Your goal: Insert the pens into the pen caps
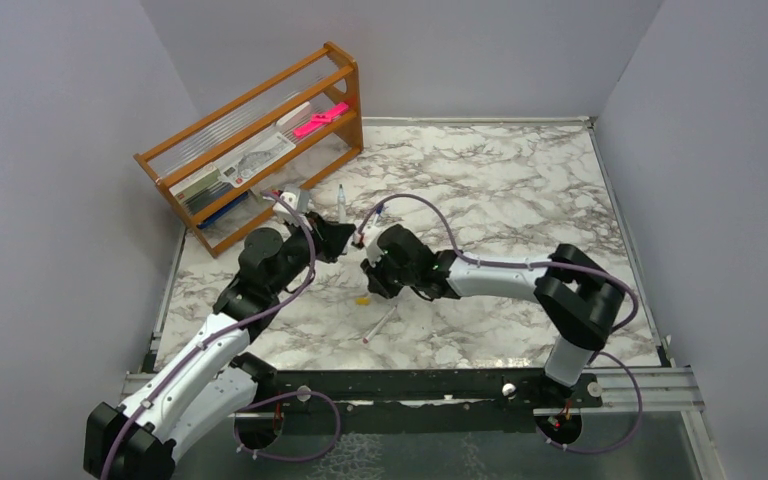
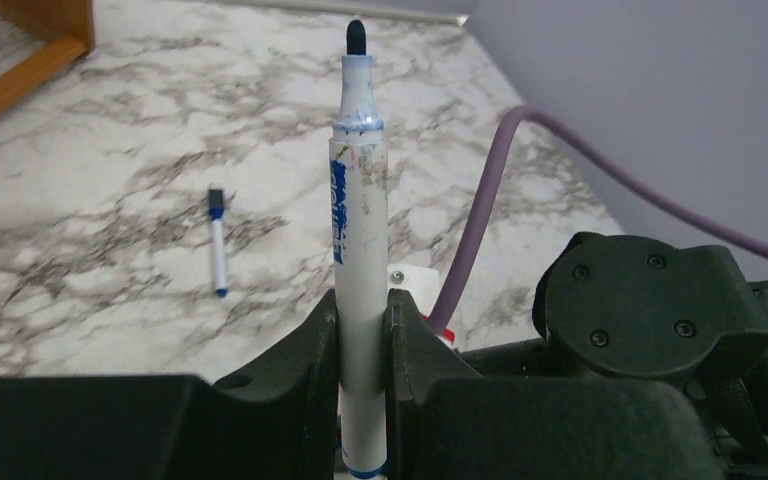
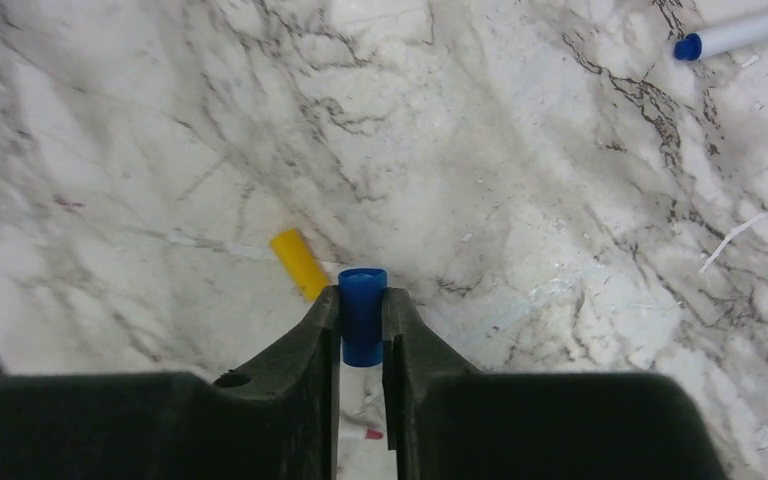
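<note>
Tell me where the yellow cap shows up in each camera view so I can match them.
Top external: yellow cap lies on the table near the centre, just below the right gripper.
Left wrist: not in view.
Right wrist: left of centre, just beyond the gripper holding the blue cap.
Shared landmark: the marble table, seen in all three.

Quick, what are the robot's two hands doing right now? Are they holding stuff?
Left gripper: closed, holding an uncapped pen.
Right gripper: closed, holding a blue cap.
</note>
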